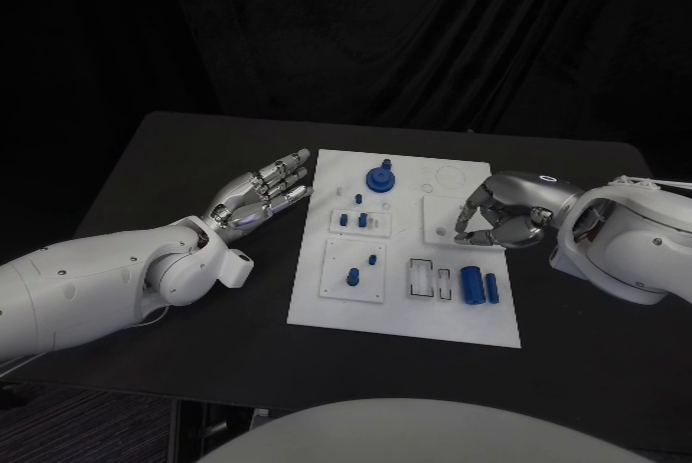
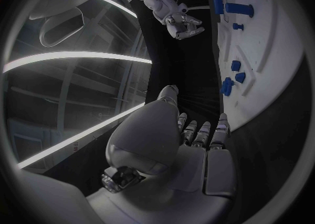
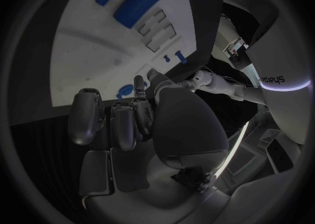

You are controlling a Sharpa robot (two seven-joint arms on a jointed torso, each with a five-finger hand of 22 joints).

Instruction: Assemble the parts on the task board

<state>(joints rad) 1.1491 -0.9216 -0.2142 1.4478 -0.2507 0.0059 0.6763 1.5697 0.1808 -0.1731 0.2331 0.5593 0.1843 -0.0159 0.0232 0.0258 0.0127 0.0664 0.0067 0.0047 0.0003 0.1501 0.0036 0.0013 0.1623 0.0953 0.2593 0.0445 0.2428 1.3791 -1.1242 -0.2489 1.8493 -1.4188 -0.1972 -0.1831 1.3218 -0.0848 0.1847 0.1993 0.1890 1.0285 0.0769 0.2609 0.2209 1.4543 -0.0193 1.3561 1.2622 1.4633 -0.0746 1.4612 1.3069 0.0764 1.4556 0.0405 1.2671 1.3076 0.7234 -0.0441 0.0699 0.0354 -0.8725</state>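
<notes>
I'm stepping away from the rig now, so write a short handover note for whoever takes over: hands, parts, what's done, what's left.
Left hand: open, fingers spread, above the table beside the white task board, holding nothing.
Right hand: fingers curled at the board's opposite edge; whether it holds anything cannot be told.
Parts: a blue round part with a post at the board's far end; small blue pegs on one plate in the middle, more on the plate nearer the robot; two blue cylinders lie side by side near the right hand.
Done: unclear which parts are seated.
Left: the two cylinders seem still loose beside the empty slots.
</notes>
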